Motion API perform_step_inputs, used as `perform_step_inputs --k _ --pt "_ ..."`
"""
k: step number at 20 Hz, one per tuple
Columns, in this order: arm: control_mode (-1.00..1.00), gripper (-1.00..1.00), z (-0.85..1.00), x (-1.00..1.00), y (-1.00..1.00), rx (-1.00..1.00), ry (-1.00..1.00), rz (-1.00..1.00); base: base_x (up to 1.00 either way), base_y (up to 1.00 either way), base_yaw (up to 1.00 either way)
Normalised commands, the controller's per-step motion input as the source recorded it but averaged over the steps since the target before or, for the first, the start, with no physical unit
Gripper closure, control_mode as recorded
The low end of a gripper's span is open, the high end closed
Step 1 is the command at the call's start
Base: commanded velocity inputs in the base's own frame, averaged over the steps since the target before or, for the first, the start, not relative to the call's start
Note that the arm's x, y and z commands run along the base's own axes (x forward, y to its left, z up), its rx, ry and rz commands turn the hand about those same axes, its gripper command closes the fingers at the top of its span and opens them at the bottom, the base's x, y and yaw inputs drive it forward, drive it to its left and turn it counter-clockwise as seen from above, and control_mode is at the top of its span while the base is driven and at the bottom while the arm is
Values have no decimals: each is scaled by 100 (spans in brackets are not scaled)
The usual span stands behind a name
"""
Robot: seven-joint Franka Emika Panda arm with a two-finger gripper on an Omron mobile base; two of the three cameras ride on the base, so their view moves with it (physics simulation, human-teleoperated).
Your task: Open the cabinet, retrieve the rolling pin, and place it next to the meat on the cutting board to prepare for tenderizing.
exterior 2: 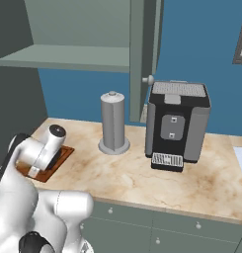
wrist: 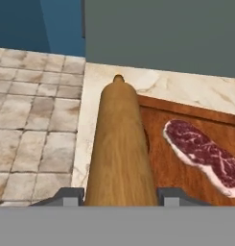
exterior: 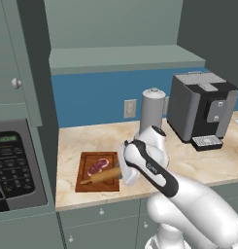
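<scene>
The rolling pin (wrist: 120,144), a light-tan wooden cylinder, sticks out from my gripper (wrist: 121,197), which is shut on it; a finger (wrist: 73,196) shows on either side. The pin (exterior: 102,176) lies low over the front part of the reddish-brown cutting board (exterior: 86,187), beside the red-pink meat (exterior: 98,166). In the hand view the meat (wrist: 203,153) lies right of the pin on the board (wrist: 162,163). Whether the pin touches the board I cannot tell. The cabinet stands open, with its door (exterior: 13,58) swung left and the other door (exterior 2: 142,59) swung out.
A grey paper-towel holder (exterior: 152,109) and a black coffee machine (exterior: 203,109) stand on the marble counter (exterior: 208,165) right of the board. A black oven panel (exterior: 13,165) borders the counter's left end. Drawers (exterior: 101,214) run below. Tiled floor (wrist: 32,125) lies past the counter edge.
</scene>
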Motion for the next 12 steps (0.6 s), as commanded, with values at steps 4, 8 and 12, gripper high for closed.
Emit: perform_step_inputs --k 4,8,12 --pt "-100 100 -33 50 1 -3 0 12 0 0 0" --pt "-100 100 -28 35 3 0 0 11 0 0 0" --pt "-100 100 -22 36 10 0 0 9 0 0 0"
